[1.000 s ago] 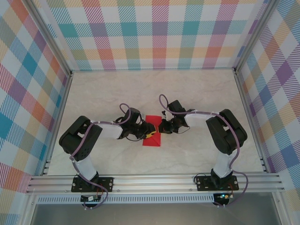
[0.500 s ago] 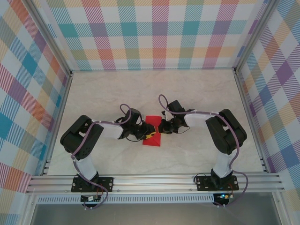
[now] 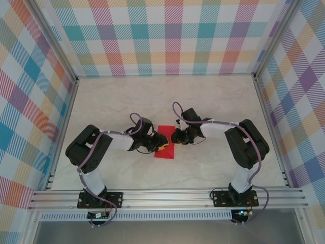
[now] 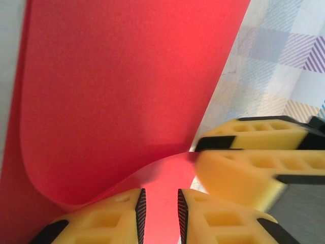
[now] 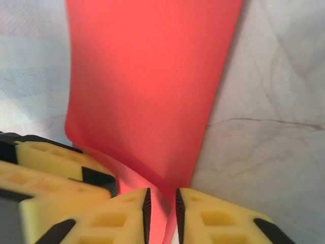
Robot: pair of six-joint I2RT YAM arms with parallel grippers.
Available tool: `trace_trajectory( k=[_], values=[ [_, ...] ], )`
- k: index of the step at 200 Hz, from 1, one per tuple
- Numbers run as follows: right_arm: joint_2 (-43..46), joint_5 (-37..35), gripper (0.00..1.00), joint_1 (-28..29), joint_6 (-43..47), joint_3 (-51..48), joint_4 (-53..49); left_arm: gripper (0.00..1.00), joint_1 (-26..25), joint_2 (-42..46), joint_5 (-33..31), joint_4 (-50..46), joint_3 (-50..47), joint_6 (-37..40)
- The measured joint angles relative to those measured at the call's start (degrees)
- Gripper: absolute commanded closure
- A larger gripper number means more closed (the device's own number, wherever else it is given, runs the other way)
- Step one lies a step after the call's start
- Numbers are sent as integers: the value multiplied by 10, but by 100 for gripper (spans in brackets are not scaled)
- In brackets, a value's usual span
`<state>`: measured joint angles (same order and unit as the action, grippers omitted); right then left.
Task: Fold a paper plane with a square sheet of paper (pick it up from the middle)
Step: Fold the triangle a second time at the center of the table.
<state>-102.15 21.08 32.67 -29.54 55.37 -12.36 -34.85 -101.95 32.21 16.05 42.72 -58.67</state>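
Overhead view of my two-arm rig. The square sheet of paper [image 3: 165,152], bright red, lies near the middle of the pale marbled tabletop [image 3: 213,101]. Both arms bend inward and meet over it. The left claw [image 3: 161,144] comes in from the sheet's 9 o'clock side. The right claw [image 3: 175,137] sits at about its 2 o'clock edge, just beside the other.

Left wrist view: the paper [image 4: 117,91] rises from the claw [image 4: 159,203] in a smooth curl and fills the frame from 9 to 1 o'clock. The yellow jaws stand a narrow gap apart with red in that gap. I cannot tell whether the pads press the sheet. The other claw's yellow fingers [image 4: 244,168] lie at 4 o'clock, touching the paper's edge.

Right wrist view: the paper [image 5: 152,86] stands upright toward 12 o'clock. It tapers down into the right claw [image 5: 161,203], whose jaws are slightly apart around the thin edge, with bare tabletop [image 5: 269,76] at 3 o'clock.
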Motion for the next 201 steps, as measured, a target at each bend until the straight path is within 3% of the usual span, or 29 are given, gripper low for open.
trace_trajectory(
  k=[23, 54, 98, 201],
  values=[
    [48, -16, 74, 0, -2, -6, -1, 75, 0, 0, -3, -7, 2, 0],
    [87, -13, 80, 1, -10, -24, -1, 77, 0, 0, -6, -11, 2, 0],
    [88, 6, 87, 29, -18, -49, -7, 79, -2, 0, -14, -15, 3, 0],
    [55, 6, 91, 93, -21, -50, -22, 81, -4, 0, -28, -19, 3, -10]
  ],
)
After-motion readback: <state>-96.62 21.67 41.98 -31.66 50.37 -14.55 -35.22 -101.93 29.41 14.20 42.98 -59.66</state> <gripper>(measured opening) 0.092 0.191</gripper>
